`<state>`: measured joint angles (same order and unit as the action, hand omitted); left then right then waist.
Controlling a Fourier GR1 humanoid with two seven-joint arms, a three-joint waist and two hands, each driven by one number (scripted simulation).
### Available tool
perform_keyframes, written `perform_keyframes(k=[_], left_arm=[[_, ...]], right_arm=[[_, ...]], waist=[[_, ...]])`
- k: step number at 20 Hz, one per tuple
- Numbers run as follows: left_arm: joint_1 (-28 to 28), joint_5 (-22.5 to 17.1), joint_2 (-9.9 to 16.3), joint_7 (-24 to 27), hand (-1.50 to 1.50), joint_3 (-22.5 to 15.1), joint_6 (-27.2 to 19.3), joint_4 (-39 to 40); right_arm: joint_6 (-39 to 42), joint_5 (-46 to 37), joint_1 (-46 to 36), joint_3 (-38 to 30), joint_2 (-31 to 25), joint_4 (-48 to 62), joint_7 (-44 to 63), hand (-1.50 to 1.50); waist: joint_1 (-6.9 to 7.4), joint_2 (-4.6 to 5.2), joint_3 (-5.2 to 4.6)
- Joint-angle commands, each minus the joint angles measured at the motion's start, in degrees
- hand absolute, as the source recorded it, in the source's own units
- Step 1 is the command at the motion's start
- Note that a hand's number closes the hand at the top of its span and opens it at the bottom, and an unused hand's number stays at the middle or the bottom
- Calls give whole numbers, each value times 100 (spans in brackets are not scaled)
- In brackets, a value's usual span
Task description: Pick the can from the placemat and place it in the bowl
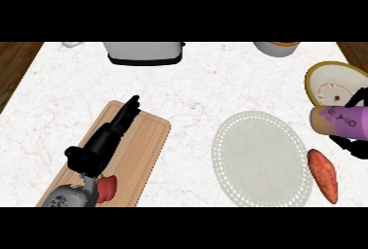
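Observation:
A purple can with a tan end (339,119) hangs sideways at the right edge, just below the bowl (313,77), which is white inside with a yellow rim. My right hand (355,147) is shut on the can; black fingers show above and below it, and the rest of the hand is cut off by the edge. The round pale placemat (260,158) lies left of the can with nothing on it. My left hand (108,138) rests open over a wooden cutting board (147,146), fingers straight and pointing away from me.
A red vegetable (108,187) lies on the board by my left wrist. An orange sweet potato (323,175) lies right of the placemat. A toaster (144,52), a white cup (72,44) and another bowl (277,47) stand along the back edge.

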<state>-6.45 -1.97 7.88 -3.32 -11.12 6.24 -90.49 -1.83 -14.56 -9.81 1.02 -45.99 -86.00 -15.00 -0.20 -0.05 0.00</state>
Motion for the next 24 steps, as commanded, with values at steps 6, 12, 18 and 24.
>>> perform_keyframes(k=[6,12,18,24], left_arm=[[-181,208,-121,104,0,-13,32,150],[-320,134,-134,-67,0,67,146,219],[-296,123,-102,162,0,61,251,228],[-187,162,-162,-89,0,-17,176,-38]], right_arm=[[-582,-1027,-1226,-344,194,2341,-702,150],[-1277,-1388,-2356,-712,275,4190,-1501,150],[-311,-1947,-2768,-175,81,5634,-1260,150],[647,-1778,-3222,-294,87,6649,-2275,-150]], waist=[[136,40,5],[168,51,7],[365,130,12],[363,114,26]])
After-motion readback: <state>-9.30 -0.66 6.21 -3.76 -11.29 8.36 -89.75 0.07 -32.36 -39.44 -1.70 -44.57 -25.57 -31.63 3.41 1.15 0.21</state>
